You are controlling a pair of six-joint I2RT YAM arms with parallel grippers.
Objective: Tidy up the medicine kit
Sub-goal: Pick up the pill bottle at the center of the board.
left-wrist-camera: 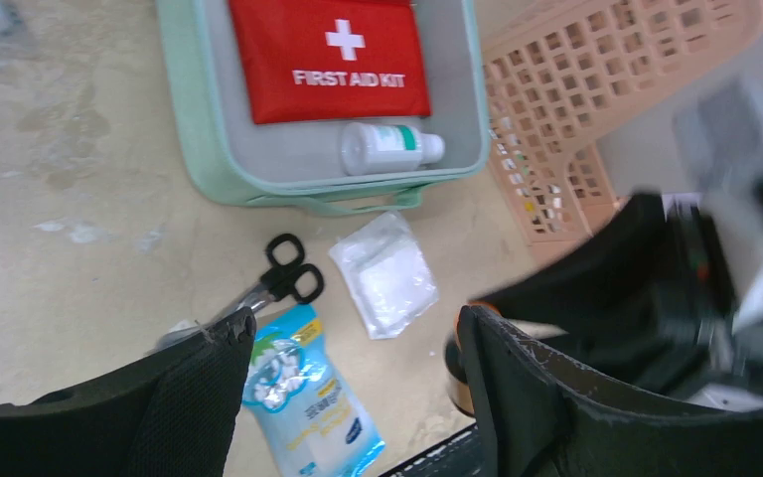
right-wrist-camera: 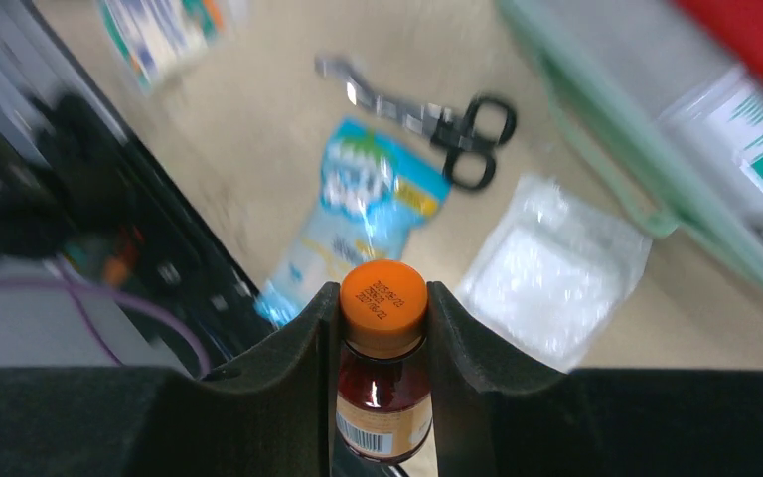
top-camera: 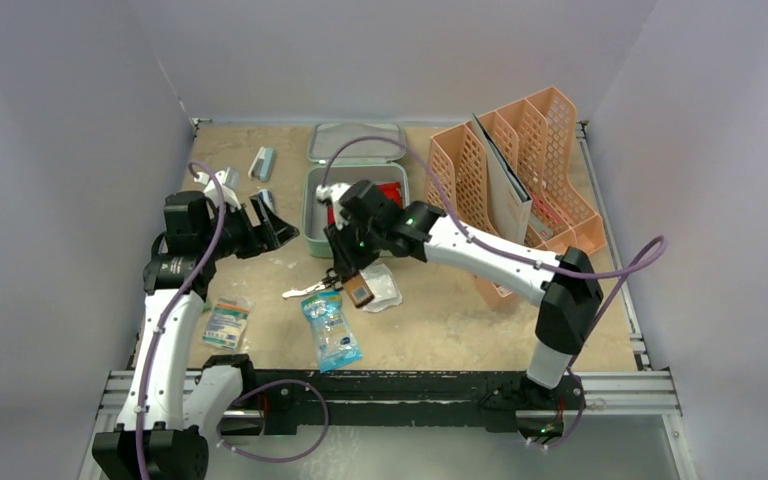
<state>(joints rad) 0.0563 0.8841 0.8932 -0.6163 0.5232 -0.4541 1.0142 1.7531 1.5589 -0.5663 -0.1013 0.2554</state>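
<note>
Table: tan work surface between white walls.

File rack: peach mesh, standing at the far right of the table, just right of the kit.

Medicine kit: mint-green box at the far middle of the table, open. Its lid lies flat just behind it. Inside are a red pouch marked "FIRST AID KIT" and a white bottle lying on its side at the box's near wall.

Left gripper: fingers spread wide with nothing between them, hanging left of the kit.

Right gripper: closed on an amber bottle with an orange cap. The pads press both sides of it, just in front of the kit.

Loose items on the table in front of the kit:
- a blue packet
- a clear gauze packet
- black-handled scissors, just behind the blue packet
- a further small packet, near the left arm
</note>
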